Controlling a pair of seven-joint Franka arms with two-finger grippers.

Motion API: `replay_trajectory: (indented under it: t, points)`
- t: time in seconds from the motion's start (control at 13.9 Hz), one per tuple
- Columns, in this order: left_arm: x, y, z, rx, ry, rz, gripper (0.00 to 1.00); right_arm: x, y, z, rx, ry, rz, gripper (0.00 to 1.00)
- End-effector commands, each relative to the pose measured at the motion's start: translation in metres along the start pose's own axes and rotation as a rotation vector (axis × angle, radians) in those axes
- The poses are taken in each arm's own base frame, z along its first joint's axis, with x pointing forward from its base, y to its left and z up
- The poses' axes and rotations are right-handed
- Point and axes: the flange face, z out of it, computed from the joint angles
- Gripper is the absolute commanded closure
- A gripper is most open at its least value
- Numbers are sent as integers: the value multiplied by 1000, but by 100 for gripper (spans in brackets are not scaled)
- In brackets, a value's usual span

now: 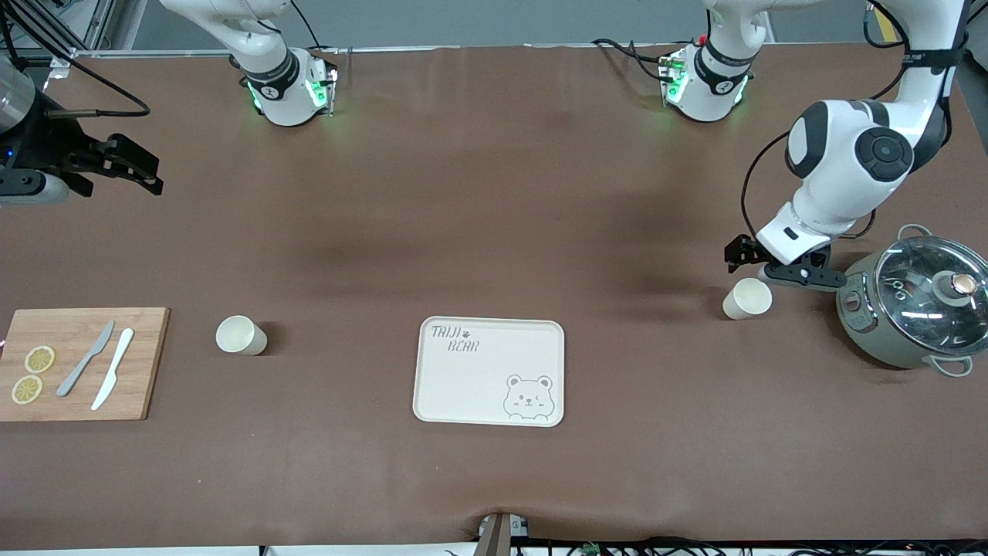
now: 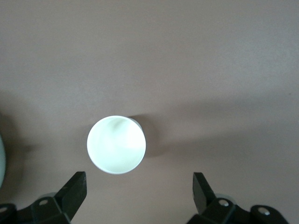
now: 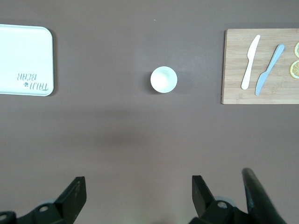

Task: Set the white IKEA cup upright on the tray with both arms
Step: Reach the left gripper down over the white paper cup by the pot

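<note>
Two white cups stand upright on the brown table. One cup (image 1: 747, 298) is near the left arm's end; it shows as a bright round opening in the left wrist view (image 2: 116, 144). My left gripper (image 1: 772, 265) (image 2: 139, 186) is open and empty, well above the table near this cup. The other cup (image 1: 241, 335) stands beside the cutting board, also in the right wrist view (image 3: 163, 79). My right gripper (image 1: 143, 171) is open and empty, high over bare table at the right arm's end (image 3: 138, 189). The cream tray (image 1: 432, 386) with bear drawing lies mid-table, nothing on it (image 3: 25, 60).
A grey-green pot with a glass lid (image 1: 918, 301) stands close beside the left gripper and its cup. A wooden cutting board (image 1: 147, 363) holds two knives and two lemon slices at the right arm's end (image 3: 233, 65).
</note>
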Motion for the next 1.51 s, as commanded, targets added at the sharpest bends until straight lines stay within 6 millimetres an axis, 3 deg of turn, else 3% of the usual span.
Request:
replay_trajectory:
  t: [0.0, 1.0, 1.43]
  points:
    - [4, 6, 24, 0, 16, 5, 0, 2, -2, -1, -19, 4, -3, 0]
    - [-2, 14, 90, -28, 41, -15, 0, 2, -4, -1, -21, 4, -6, 0]
    - [-8, 11, 102, -29, 41, -17, 0, 2, -4, -1, -21, 4, -6, 0]
